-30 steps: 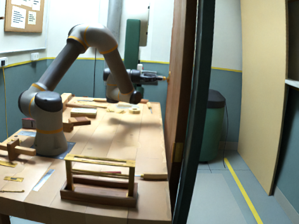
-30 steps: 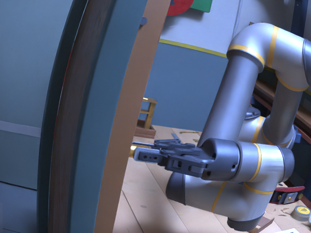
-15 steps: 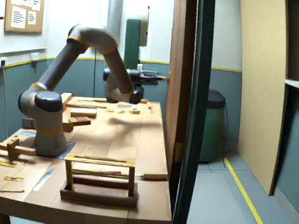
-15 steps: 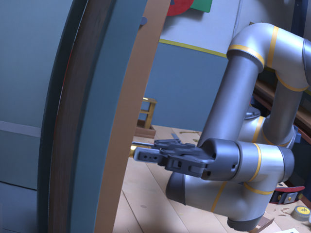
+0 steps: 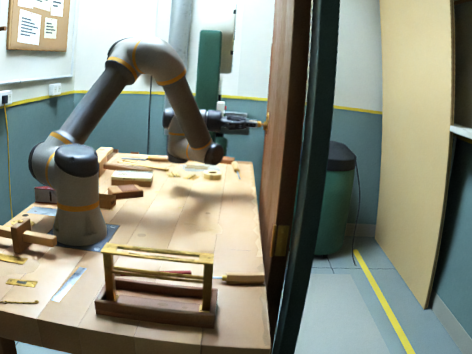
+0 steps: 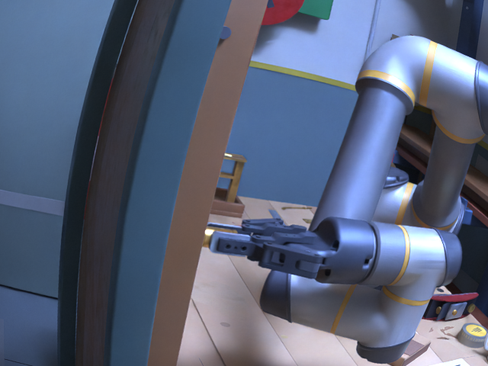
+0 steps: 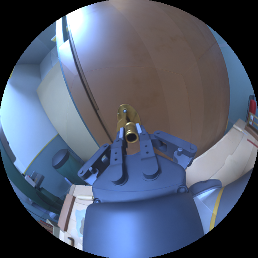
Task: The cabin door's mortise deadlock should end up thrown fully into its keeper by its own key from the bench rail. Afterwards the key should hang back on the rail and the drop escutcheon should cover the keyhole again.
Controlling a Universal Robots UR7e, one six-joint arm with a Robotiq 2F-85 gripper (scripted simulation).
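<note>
The wooden cabin door [image 5: 285,125] stands at the bench's right edge inside its dark green frame [image 5: 312,165]. A brass escutcheon plate [image 7: 127,115] sits on the door face. I hold the brass key [image 7: 131,134] by its bow in my gripper [image 7: 130,134], level and square to the door. The key's shank runs into the plate at the keyhole. My gripper [image 6: 220,240] is closed on the key [image 6: 207,238] right at the door face. The drop cover's position is hidden behind the key. The bolt and keeper are out of sight.
The workbench [image 5: 165,235] carries a wooden rail stand [image 5: 157,285] at its near edge, with wood blocks and hand tools behind it. My arm's base [image 5: 77,200] stands on the bench's left. A green bin [image 5: 335,197] sits on the floor beyond the door.
</note>
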